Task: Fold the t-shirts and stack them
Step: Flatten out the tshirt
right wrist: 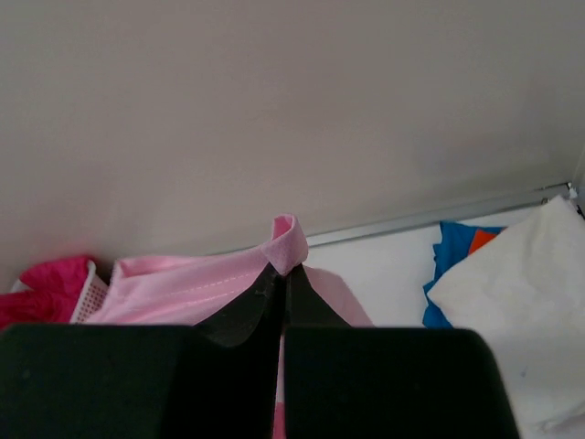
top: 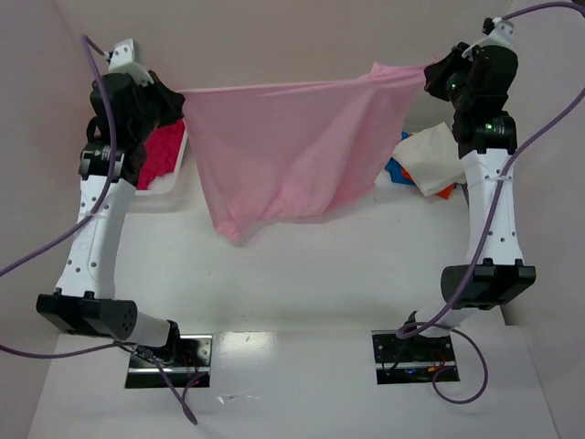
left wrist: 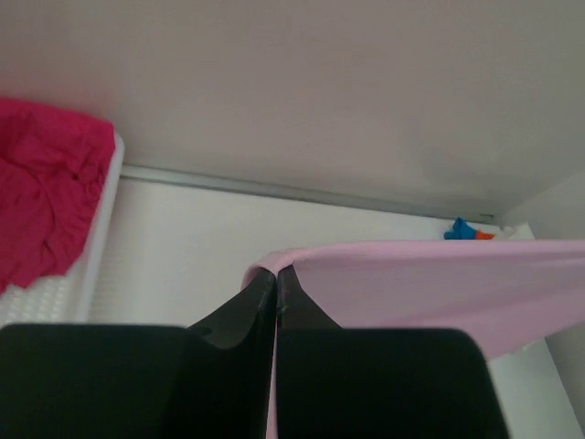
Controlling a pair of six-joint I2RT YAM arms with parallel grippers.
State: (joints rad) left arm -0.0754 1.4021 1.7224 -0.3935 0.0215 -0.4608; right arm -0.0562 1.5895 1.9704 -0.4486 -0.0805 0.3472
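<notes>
A light pink t-shirt (top: pixel 292 146) hangs spread in the air between both arms, its lower edge sagging toward the table at the left. My left gripper (top: pixel 179 95) is shut on the shirt's left top corner; in the left wrist view the pink t-shirt (left wrist: pixel 430 279) runs off to the right from my closed left gripper (left wrist: pixel 275 272). At the right top corner my right gripper (top: pixel 430 73) is shut on the hem, and the pink t-shirt (right wrist: pixel 183 283) folds over my right gripper (right wrist: pixel 284 272). A magenta-red shirt (top: pixel 160 151) lies in the basket. White (top: pixel 430 155), blue and orange shirts lie heaped at the right.
A white lattice basket (top: pixel 160 194) stands at the back left beside the left arm. The heap of shirts lies on the table at the back right. A wall runs close behind the table. White tabletop (top: pixel 320 274) lies below the hanging shirt.
</notes>
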